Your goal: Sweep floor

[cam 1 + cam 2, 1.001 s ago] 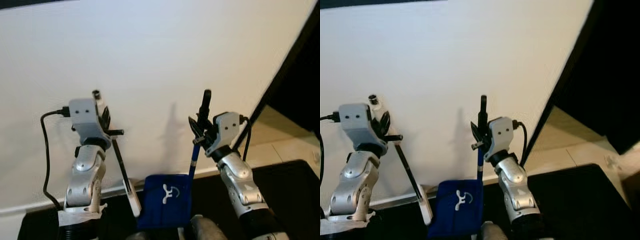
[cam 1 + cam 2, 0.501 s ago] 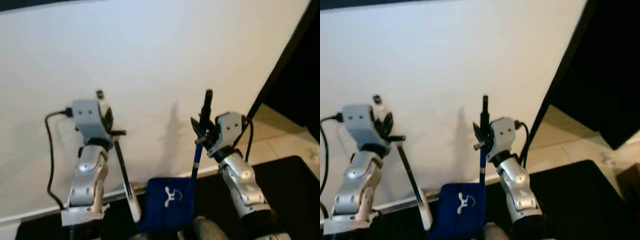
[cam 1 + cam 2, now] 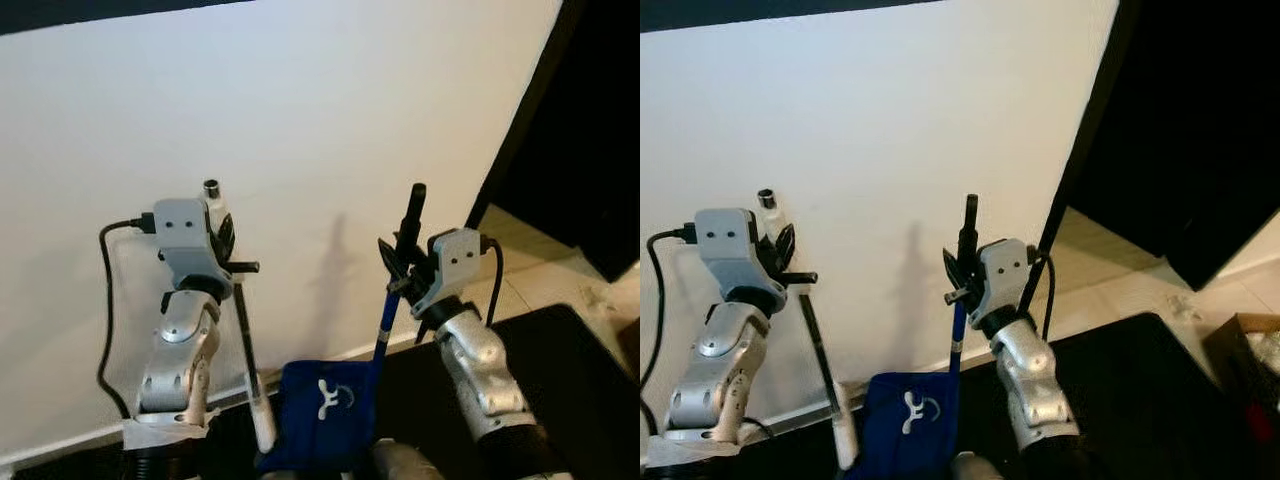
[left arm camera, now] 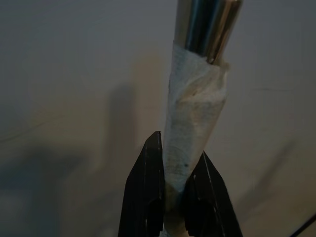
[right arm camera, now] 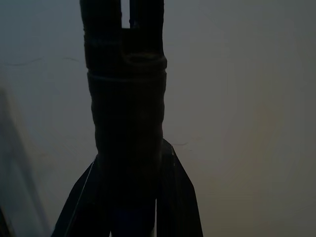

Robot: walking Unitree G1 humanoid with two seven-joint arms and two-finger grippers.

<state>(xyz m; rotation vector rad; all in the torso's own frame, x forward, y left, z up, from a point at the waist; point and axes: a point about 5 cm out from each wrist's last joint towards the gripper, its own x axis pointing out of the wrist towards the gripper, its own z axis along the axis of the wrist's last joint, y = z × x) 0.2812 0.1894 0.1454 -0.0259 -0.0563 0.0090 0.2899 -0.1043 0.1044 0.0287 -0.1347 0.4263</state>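
My left gripper [image 3: 224,243] is shut on the broom handle [image 3: 243,330], a thin black rod with a silver tip [image 3: 211,188] and a white lower end [image 3: 263,428]. In the left wrist view the black fingers [image 4: 148,192] pinch the white tape wrap [image 4: 193,123] below the shiny metal tube. My right gripper [image 3: 398,264] is shut on the dustpan handle [image 3: 410,212], black at the top and blue lower down. The blue dustpan [image 3: 320,400] hangs low between my arms. The right wrist view has the black grip [image 5: 126,98] held between the fingers [image 5: 180,197].
A white wall [image 3: 300,110] stands close in front. Its edge runs down to the left beside a dark opening [image 3: 590,120]. Pale floor tiles [image 3: 540,255] show beyond it, with a black surface [image 3: 575,350] nearer. A cardboard box [image 3: 1252,352] sits at the far right.
The view has turned to the right: the wall's edge now sits further left and more of the dark opening and floor shows. Both grippers keep their holds.
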